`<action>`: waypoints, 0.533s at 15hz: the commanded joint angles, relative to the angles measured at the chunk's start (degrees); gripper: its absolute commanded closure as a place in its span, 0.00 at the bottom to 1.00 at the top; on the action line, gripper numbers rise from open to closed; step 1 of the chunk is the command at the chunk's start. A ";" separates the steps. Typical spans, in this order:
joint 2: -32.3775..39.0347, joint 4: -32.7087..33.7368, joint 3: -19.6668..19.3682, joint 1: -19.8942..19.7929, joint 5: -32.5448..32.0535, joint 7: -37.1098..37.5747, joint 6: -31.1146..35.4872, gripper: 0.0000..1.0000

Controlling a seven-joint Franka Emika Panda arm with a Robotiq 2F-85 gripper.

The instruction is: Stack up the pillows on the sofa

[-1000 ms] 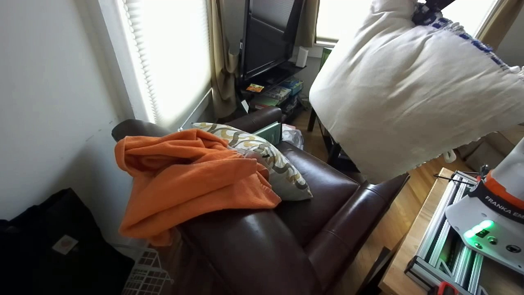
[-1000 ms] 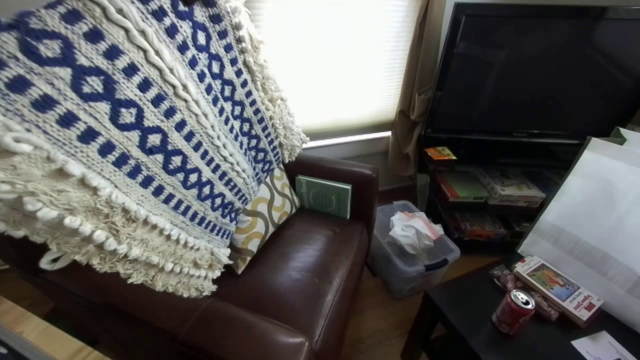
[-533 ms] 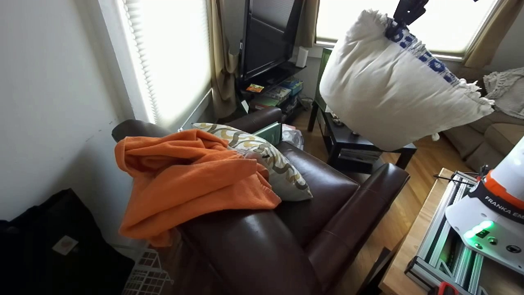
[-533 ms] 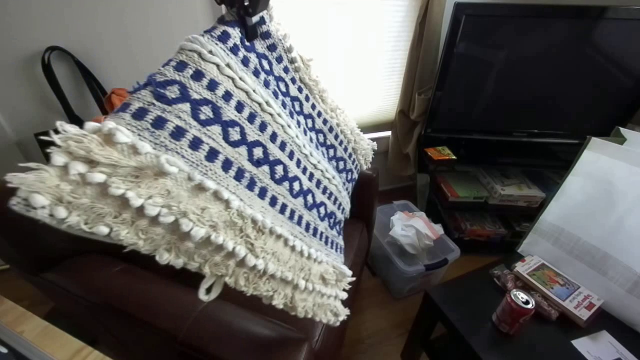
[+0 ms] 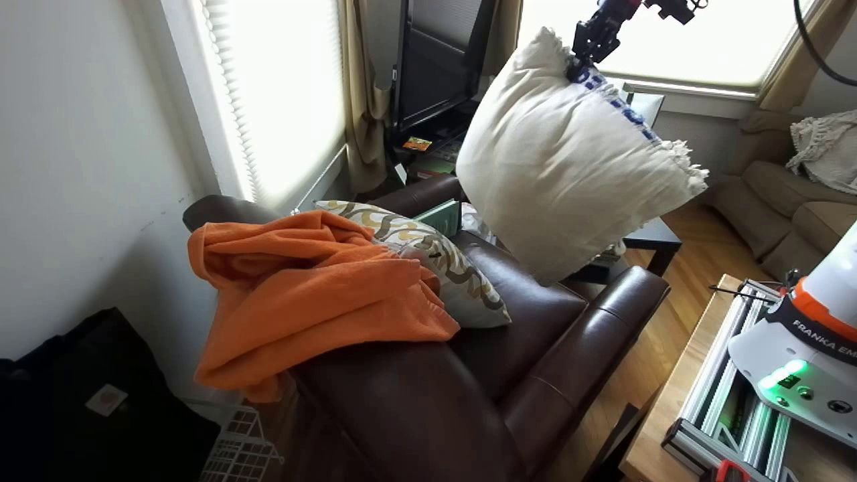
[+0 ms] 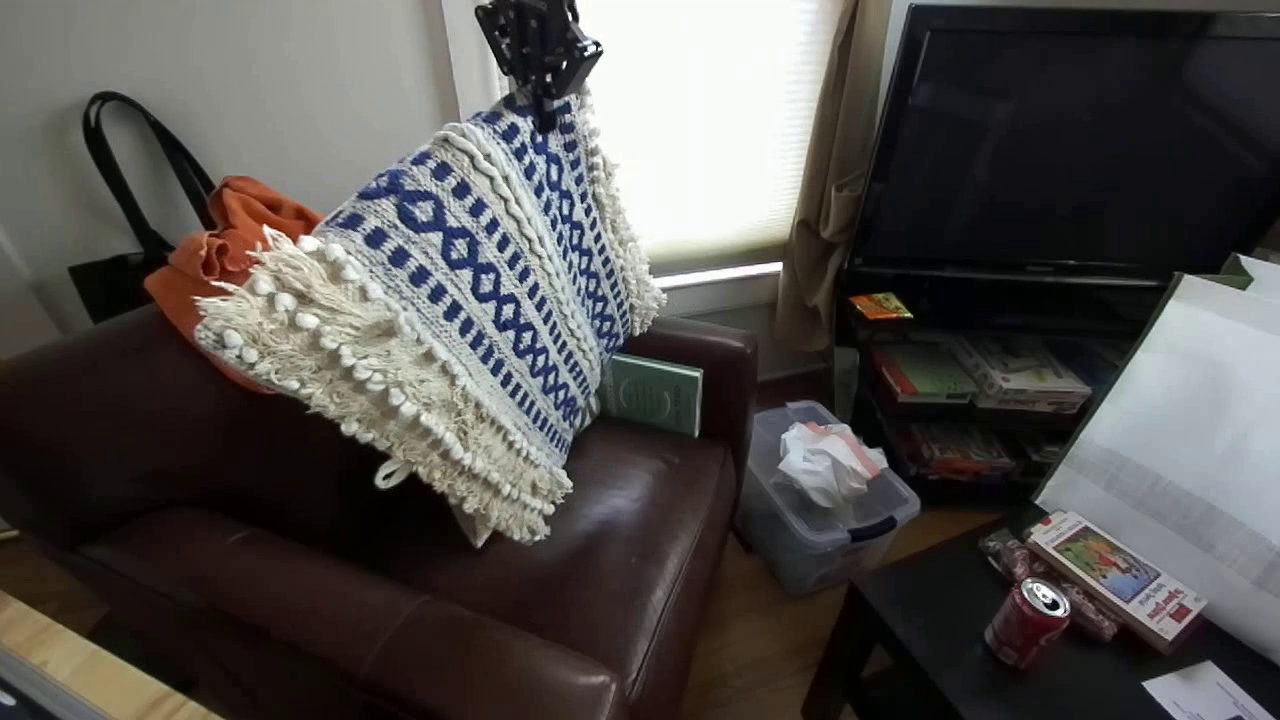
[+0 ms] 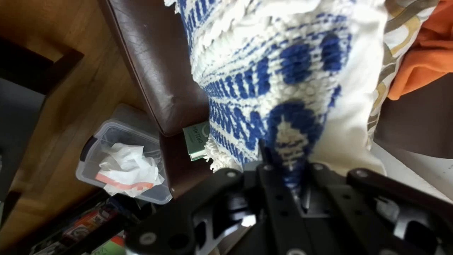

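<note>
Pillow with yellow-and-gray swirls (image 5: 462,284), tilted on the seat of the brown sofa (image 5: 415,402), near its back. Rightward in an exterior view, green book (image 5: 443,219), standing by the sofa's far armrest. Then blue-and-white fringed pillow (image 5: 566,164), held up over the sofa, upper edge pinched between narrow jaws; contact with the seat, cannot tell. Right of the sofa, wooden worktop (image 5: 659,402) carrying a white robot base (image 5: 797,355).

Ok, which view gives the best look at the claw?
The wrist view: the claw is closest there, with the pillow pinched in it. Both exterior views show the claw smaller, gripping near the pillow's top.
</note>
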 commanded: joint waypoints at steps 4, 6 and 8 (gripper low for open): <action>6.01 4.76 2.25 -1.34 1.54 0.62 -0.17 0.87; 6.48 5.09 2.07 -1.56 1.10 1.15 -0.42 0.97; 8.63 6.48 1.83 -2.22 2.26 0.97 -2.87 0.97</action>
